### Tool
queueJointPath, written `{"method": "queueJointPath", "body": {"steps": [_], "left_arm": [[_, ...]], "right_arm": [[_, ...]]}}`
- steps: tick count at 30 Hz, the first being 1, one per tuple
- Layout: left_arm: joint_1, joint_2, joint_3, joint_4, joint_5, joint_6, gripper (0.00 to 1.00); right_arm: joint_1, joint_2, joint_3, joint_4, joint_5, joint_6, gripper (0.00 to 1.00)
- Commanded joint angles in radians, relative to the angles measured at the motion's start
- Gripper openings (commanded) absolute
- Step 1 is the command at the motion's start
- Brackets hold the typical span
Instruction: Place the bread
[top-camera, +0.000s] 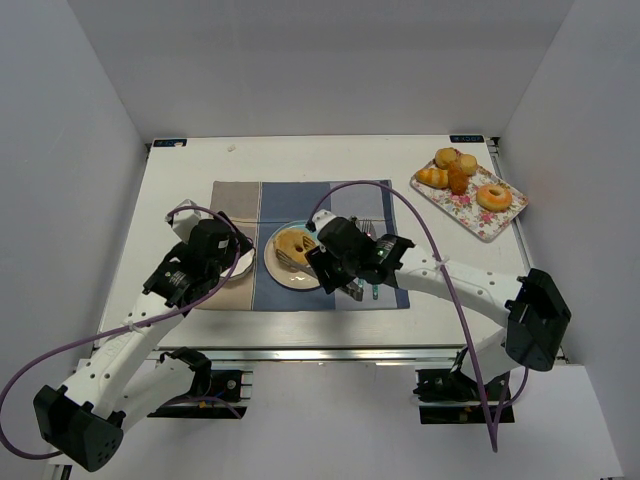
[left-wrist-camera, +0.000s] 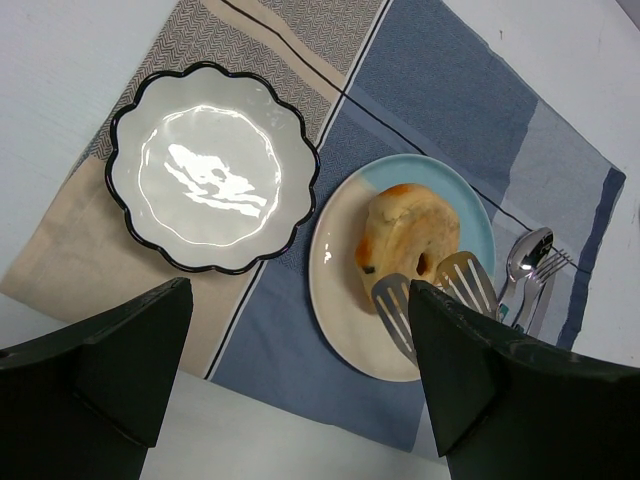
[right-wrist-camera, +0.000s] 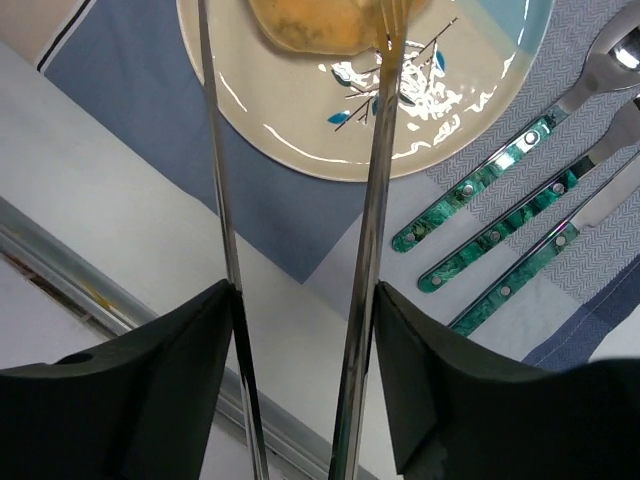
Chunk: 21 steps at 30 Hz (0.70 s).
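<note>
From above, we see the left arm bent out over the mat, its left gripper (top-camera: 235, 262) hanging over a scalloped bowl (top-camera: 241, 270). The right arm reaches in from the side, and the right gripper (top-camera: 325, 264) points at a plate (top-camera: 290, 279) bearing the bagel (top-camera: 292, 243). At the back right of the table, a floral tray (top-camera: 495, 228) holds a doughnut (top-camera: 493, 197) and rolls (top-camera: 450, 165).

From the left wrist we find the two fingers (left-wrist-camera: 120, 350) spread wide with nothing between them. The bowl lies ahead of the left finger, and the plate with the bagel lies ahead of the right one. The slotted tongs (left-wrist-camera: 395, 300) touch the bagel's near edge.

From the right wrist, the fingers (right-wrist-camera: 150, 360) clasp the tongs, one steel arm lying against each inner face. Both arms run forward and apart to the plate. There, one tip meets the bagel and the other passes beside it. Green-handled cutlery (right-wrist-camera: 490, 240) lies ahead, to the right.
</note>
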Motion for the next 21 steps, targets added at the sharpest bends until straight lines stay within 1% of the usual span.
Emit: {"method": "queueJointPath", "body": {"steps": [1,3,4,5,8,9,10,11,13,15,16,17,18,19,21], "left_arm": [[0.005,-0.01,-0.013,0.008,-0.001,0.008,0.98],[0.005,-0.01,-0.013,0.01,-0.001,0.007,0.98],[0.005,-0.009,-0.015,0.013,0.0,0.008,0.98],[0.005,-0.009,-0.015,0.015,0.002,0.008,0.98],[0.005,-0.01,-0.013,0.012,-0.001,0.01,0.98],[0.005,-0.012,-0.012,0.01,-0.003,0.01,0.98],[0.005,-0.014,-0.013,0.009,-0.003,0.008,0.98],[0.005,-0.014,-0.012,0.009,-0.003,0.01,0.98],[0.005,-0.018,-0.013,0.007,-0.007,0.008,0.98],[0.005,-0.021,-0.013,0.007,-0.012,0.007,0.98],[0.005,-0.024,-0.017,0.008,-0.014,0.006,0.98],[0.005,-0.026,-0.017,0.009,-0.014,0.008,0.98],[0.005,-0.026,-0.017,0.01,-0.017,0.008,0.98],[0.005,-0.024,-0.018,0.01,-0.018,0.008,0.98],[0.005,-0.024,-0.018,0.012,-0.021,0.008,0.98]], "right_arm": [[0.002,-0.031,0.049,0.01,-0.016,0.008,0.64],[0.0,-0.042,0.055,0.013,-0.015,0.01,0.67],[0.002,-0.053,0.056,0.013,-0.013,0.007,0.66],[0.002,-0.059,0.059,0.015,-0.01,0.01,0.64],[0.002,-0.088,0.076,0.009,0.016,0.017,0.62],[0.002,-0.103,0.078,0.009,0.033,0.023,0.61],[0.002,-0.134,0.078,0.009,0.089,0.029,0.6],[-0.001,-0.148,0.076,0.007,0.123,0.034,0.57],[-0.021,-0.188,0.081,-0.011,0.18,0.046,0.55],[-0.099,-0.211,0.082,-0.03,0.178,0.069,0.53],[-0.137,-0.234,0.079,-0.033,0.151,0.069,0.52],[-0.221,-0.245,0.07,-0.034,0.131,0.066,0.5],[-0.266,-0.266,0.064,-0.031,0.099,0.063,0.49],[-0.361,-0.277,0.056,-0.025,0.085,0.054,0.46],[-0.449,-0.294,0.049,-0.027,0.073,0.037,0.46]]}}
